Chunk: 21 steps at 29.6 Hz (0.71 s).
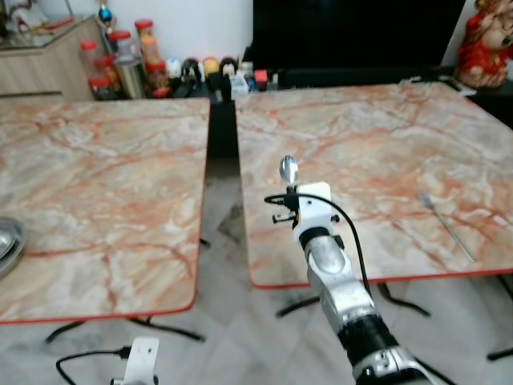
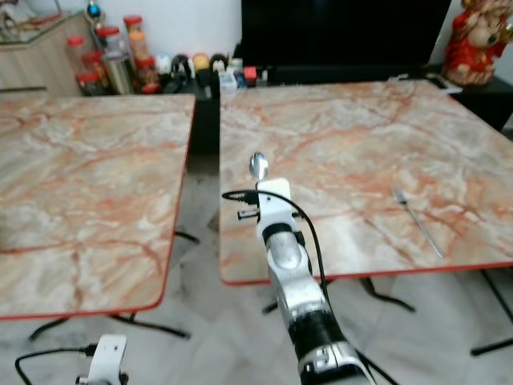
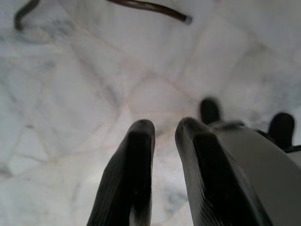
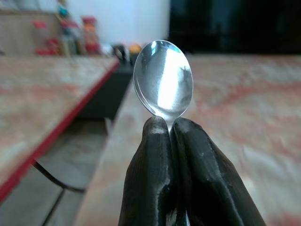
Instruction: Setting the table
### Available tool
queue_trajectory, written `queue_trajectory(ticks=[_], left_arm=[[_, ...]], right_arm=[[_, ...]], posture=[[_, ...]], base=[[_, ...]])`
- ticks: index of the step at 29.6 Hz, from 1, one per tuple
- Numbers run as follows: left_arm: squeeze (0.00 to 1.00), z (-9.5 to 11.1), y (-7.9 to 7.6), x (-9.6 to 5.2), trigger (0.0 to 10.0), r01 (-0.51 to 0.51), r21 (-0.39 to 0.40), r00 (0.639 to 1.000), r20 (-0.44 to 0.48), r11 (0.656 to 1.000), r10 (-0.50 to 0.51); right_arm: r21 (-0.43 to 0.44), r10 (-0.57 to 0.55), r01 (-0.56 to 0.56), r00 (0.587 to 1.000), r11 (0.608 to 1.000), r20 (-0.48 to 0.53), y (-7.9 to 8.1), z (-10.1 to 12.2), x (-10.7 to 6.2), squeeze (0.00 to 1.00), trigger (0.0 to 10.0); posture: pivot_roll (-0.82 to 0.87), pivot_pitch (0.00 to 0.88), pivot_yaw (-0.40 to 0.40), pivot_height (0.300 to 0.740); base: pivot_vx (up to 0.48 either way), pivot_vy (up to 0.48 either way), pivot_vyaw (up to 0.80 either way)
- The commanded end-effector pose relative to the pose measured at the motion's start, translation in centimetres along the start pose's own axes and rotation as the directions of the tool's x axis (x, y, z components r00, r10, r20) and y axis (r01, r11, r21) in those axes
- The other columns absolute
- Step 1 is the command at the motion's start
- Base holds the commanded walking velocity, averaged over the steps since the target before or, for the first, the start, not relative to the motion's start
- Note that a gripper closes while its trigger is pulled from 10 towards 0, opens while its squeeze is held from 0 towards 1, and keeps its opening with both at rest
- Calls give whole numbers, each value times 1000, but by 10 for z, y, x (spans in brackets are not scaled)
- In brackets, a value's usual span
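Right jaws (image 4: 170,129) pressed together, pinching the spoon (image 4: 163,77) at the neck just below the bowl. The bowl stands upright above the black fingertips; the handle is hidden between them and behind the wrist.

Step in hand, as I judge it: carry the spoon over to the left bench and lay it down as part of a setting. To do it well:
- Tilt the wrist forward first, so the spoon goes down flat and not bowl-first.
- Bring the handle close to the marble before the jaws part; a drop from height would likely bounce or skid on the hard top.
- A fork (image 1: 447,224) lies near the right bench's front right edge, well apart from the spoon. Placing the spoon beside the metal plate would suit.
- Keep clear of the red front edge.

Arm pose: right arm (image 1: 341,289) reaches forward and up from lower centre, wrist over the near edge of the right bench, spoon held above the marble.

Left gripper (image 3: 164,141) hangs idle, pointing at the tiled floor (image 3: 70,94), jaws slightly apart and holding nothing.

A metal plate (image 1: 8,241) sits at the near left edge of the left bench (image 1: 104,176).
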<state>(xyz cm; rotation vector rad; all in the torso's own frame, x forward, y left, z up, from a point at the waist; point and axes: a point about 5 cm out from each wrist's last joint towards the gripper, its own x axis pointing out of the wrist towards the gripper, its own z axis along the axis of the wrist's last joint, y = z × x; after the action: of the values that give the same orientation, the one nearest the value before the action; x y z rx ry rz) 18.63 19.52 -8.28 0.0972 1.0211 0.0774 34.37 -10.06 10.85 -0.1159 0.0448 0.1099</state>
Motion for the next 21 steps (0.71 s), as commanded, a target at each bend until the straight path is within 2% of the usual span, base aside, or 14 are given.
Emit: queue_trajectory(ticks=[1,21], left_arm=[[0,1,9,0,10000,-25,-1,1000,-1,1000,25],[0,0,11,0,10000,-31,-1,1000,-2,1000,31]], right_arm=[[15,16,-17,1000,1000,23,7,6,2,0,10000],[21,9,-10,999,1000,33,7,6,3,0,10000]], posture=[[-66,0,19,740],[-60,0,21,740]], base=[[0,480,0],[0,480,0]])
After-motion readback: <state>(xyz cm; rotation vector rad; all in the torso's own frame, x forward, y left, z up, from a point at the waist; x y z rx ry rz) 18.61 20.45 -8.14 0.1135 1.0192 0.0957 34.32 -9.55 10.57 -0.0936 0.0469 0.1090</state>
